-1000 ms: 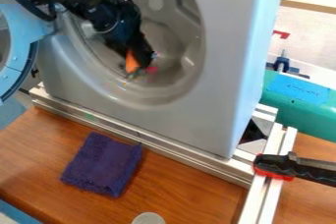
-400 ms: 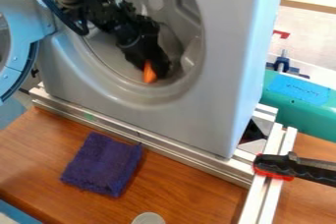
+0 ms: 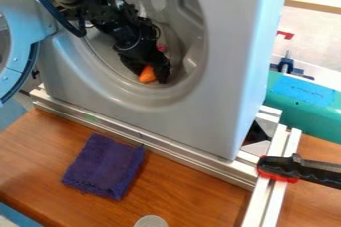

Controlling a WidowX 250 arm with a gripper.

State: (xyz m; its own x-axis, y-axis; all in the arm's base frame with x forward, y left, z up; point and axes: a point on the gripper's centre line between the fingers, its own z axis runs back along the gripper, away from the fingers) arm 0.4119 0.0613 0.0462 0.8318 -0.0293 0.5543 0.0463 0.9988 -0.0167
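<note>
Hanging inside the drum [image 3: 188,28], the claw [image 3: 154,74] is right up against the orange thing [image 3: 146,75], low by the rim! How far open, gripping or not, I can't tell.

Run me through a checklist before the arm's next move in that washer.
1. Door open: ok, swung out at the left of the view, off the opening of the washer.
2. Tool inside the opening: ok, low in the drum.
3. Orange thing gripped firmly: cannot tell; it is right at the tool, partly hidden by it.
4. Drum free of other things: not ok, a small pink thing shows beside the arm.
5. Cloth out of the arm's way: ok, it lies outside on the table.
6. Clamp tight on the rail: cannot tell; it is in place, but its tightness can't be seen.
</note>
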